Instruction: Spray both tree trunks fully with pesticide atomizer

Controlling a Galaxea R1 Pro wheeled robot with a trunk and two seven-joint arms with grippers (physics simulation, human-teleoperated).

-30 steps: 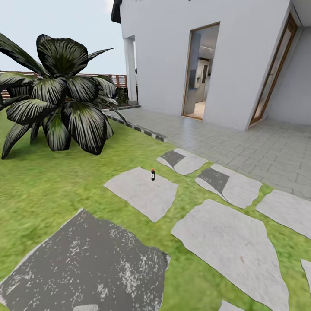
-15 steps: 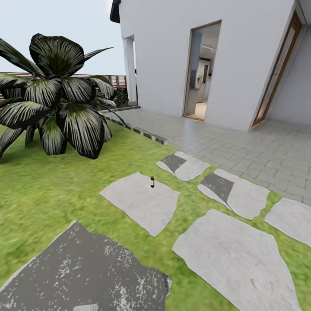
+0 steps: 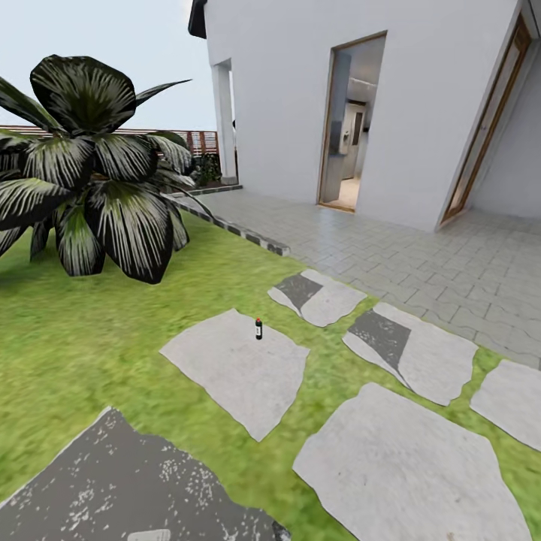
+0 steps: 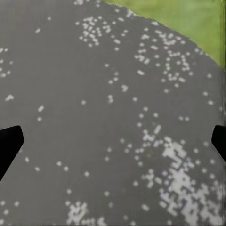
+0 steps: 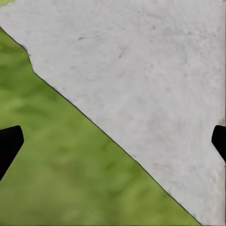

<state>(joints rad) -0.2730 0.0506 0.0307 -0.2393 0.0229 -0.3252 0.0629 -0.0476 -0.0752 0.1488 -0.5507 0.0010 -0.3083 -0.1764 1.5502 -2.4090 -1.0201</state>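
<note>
The pesticide atomizer [image 3: 258, 328], a small dark bottle with a red top, stands upright on a pale stone slab [image 3: 233, 368] in the garden lawn [image 3: 90, 338], some way ahead of me. My left gripper [image 4: 113, 141] is open, its dark fingertips [image 4: 8, 143] far apart over a dark speckled slab [image 4: 94, 117]. The right gripper [image 5: 113, 141] is open too, above the edge where a pale slab [image 5: 150, 70] meets grass [image 5: 56, 165]. Nothing sits between either pair of fingers. The trees and their trunks are out of view.
A palm-like plant [image 3: 90, 180] with broad dark leaves stands at the left. Several stepping slabs [image 3: 409, 458] lie in the grass. Grey paving [image 3: 421, 263] leads to a white house with an open doorway [image 3: 349, 128]. A brown slat fence [image 3: 203, 139] runs behind.
The whole head view has shifted: the camera has moved forward, so the atomizer, slabs and plant sit lower and further left. The atomizer stands unmoved on its slab.
</note>
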